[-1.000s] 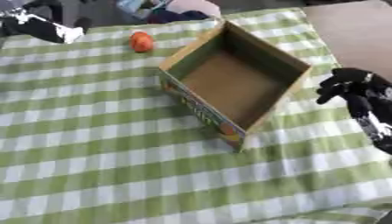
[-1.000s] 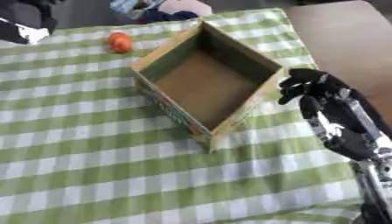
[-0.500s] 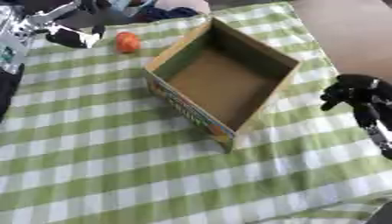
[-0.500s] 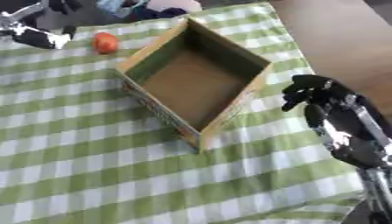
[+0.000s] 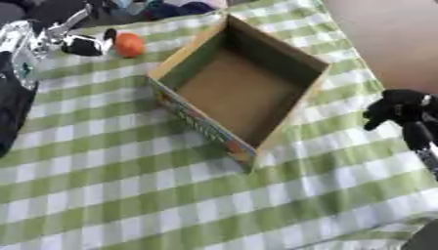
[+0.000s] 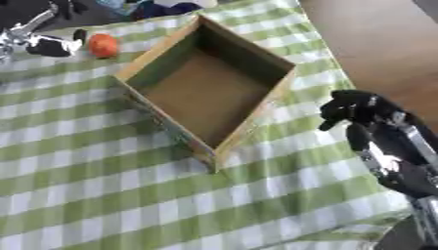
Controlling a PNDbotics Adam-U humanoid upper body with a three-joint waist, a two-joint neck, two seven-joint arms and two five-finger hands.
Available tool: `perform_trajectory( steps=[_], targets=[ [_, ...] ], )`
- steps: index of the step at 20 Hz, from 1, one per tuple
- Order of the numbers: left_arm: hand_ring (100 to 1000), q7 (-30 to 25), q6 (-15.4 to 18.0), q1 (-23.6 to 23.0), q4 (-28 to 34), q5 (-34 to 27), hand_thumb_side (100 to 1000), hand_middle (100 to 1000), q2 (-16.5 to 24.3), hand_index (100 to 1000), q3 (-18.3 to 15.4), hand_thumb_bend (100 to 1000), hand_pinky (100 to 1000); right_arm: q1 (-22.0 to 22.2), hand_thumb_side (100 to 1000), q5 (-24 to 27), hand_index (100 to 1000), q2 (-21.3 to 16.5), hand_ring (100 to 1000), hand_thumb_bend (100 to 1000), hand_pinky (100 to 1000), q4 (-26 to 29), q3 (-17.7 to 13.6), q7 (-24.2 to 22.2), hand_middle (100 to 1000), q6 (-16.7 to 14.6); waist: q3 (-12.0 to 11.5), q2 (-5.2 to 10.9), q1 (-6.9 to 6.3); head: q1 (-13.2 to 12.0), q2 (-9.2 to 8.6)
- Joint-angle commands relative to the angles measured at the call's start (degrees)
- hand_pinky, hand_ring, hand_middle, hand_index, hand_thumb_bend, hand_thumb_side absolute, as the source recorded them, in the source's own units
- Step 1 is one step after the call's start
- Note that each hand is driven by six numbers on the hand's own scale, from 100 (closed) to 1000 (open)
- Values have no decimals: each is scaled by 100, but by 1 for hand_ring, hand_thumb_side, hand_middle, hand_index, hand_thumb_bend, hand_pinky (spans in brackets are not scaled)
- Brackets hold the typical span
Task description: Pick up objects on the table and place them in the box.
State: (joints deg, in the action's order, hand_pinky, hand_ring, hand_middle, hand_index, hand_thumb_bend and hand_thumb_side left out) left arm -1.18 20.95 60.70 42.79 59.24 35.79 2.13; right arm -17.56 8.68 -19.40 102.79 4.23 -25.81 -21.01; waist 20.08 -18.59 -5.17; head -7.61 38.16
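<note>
- One cardboard box (image 5: 235,88) sits open-topped on the green-and-white checked tablecloth (image 5: 128,185), turned corner-on, and nothing shows inside it.
- One small orange ball (image 5: 129,45), the only loose thing in view, lies on the cloth just off the fingertips of the left hand (image 5: 84,45), up at the far left.
- That left hand comes in from the upper left on a silver and black arm; its dark fingers point toward the ball. Whether they touch it I cannot tell, and how far they are open I cannot tell either.
- The box lies to the right of that hand, with the ball between hand and box, well apart from the box's near wall.
- One right hand (image 6: 351,108) hangs over the cloth beyond the box's right-hand corner, near it but not touching.
- Its fingers are curled in on themselves into a dark bunch and there is nothing in them.
- Behind it the right forearm (image 6: 393,156) runs down toward the lower right corner, black with silver showing.
- Two hands, one box, one ball: the ball is outside the box, on the side away from the right hand.
</note>
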Motion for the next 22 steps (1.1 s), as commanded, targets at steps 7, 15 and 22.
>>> perform_trajectory(
  steps=[7,15,22],
  targets=[
    [647,428,-323,91,-124,-15,243,710,122,871,-99,100,676,-100,568,0,867,-32,611,100,782,129,-42,-19,692,-6,68,7,-70,-11,-126],
    [651,527,-370,52,-129,121,248,708,168,873,-108,100,677,-113,569,-9,867,-29,611,100,782,133,-55,-20,693,4,64,-28,-125,17,-82],
    [666,236,-214,1,-169,129,274,713,215,881,-77,163,692,-100,569,-21,867,-25,612,100,783,127,-67,-21,693,2,71,-34,-129,55,-37]
  ],
)
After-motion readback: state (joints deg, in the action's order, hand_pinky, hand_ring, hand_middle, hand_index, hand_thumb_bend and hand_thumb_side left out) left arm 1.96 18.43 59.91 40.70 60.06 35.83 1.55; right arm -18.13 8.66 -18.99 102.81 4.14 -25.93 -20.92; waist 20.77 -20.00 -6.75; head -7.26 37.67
